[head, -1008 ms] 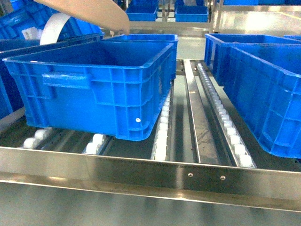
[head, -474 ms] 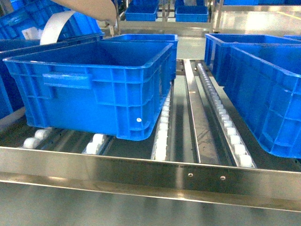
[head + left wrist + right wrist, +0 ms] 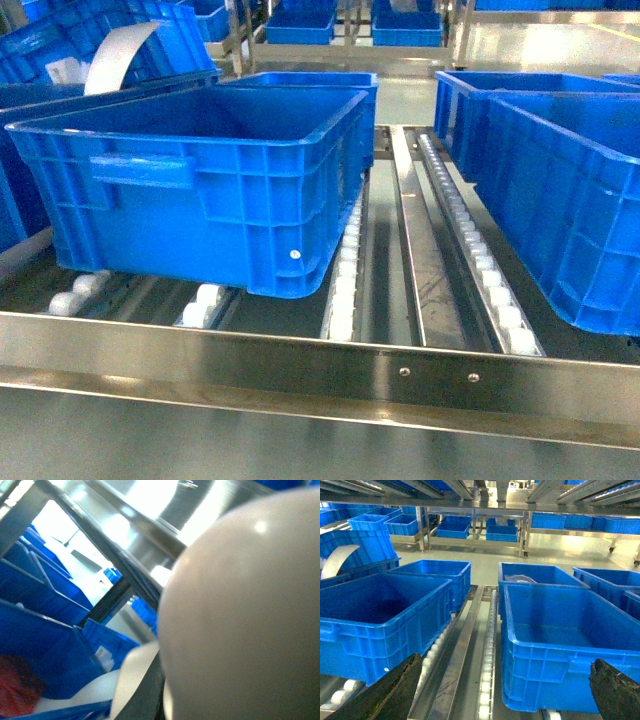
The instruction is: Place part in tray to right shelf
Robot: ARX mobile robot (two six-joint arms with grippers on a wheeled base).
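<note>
The part is in my left gripper. The right shelf is a steel flow rack with a flat front rail (image 3: pixel 320 365) and lanes of white rollers (image 3: pixel 478 258). The same rollers (image 3: pixel 487 645) run between two crates in the right wrist view. My right gripper (image 3: pixel 512 690) is open, its dark fingertips (image 3: pixel 395 687) far apart at the bottom corners, with nothing between them. A blurred pale beige rounded surface (image 3: pixel 240 610) fills the left wrist view close to the lens. I cannot tell whether it is the part. My left gripper's jaws do not show.
A large empty blue crate (image 3: pixel 200 170) sits on the left lanes and another blue crate (image 3: pixel 560 180) on the right lanes. A white curved strip (image 3: pixel 118 52) stands in a tilted crate at the far left. More crates and racks stand behind.
A beige shape that reached over the back of the left crate has pulled away to the upper left and is gone. The crates have not moved.
</note>
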